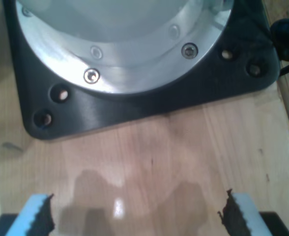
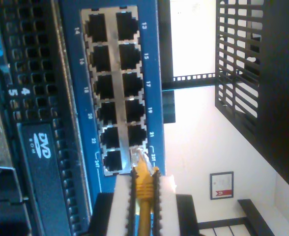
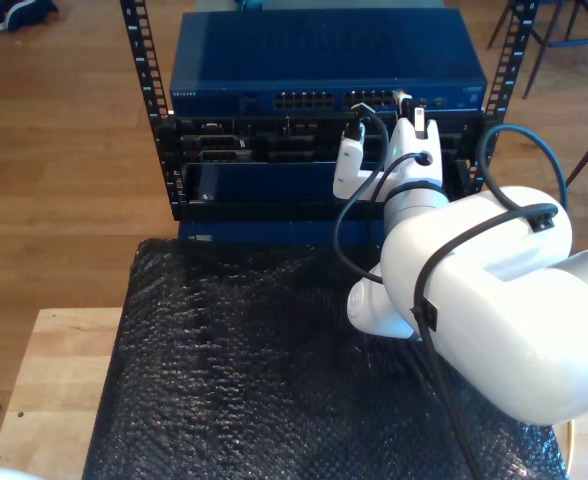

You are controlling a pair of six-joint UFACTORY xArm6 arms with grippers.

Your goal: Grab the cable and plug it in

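The yellow cable sits between the two white fingers of my second gripper. The fingers are squeezed in close on both sides of it, so the gripper has hold of the cable and is open only as wide as the cable is thick. The clear plug at the cable's tip sticks out past the fingertips and meets the blue box at the hole in the last pair of the row numbered 13 to 23. I cannot tell how far in the plug sits. The hole next to it has nothing in it, and so do the other holes up the two rows. Beside the blue box there is a black panel with small square holes and a drawer that says DVD.

In the exterior view, the blue box sits at the top of a black rack. The white arm reaches up to the front of the box, near the rack's post on the exterior view's right. Below the rack lies a black bumpy sheet on a wooden table.

My first gripper has its two fingers wide apart and holds nothing. It points down at a wooden top, close to a black plate with a shiny metal ring on it.
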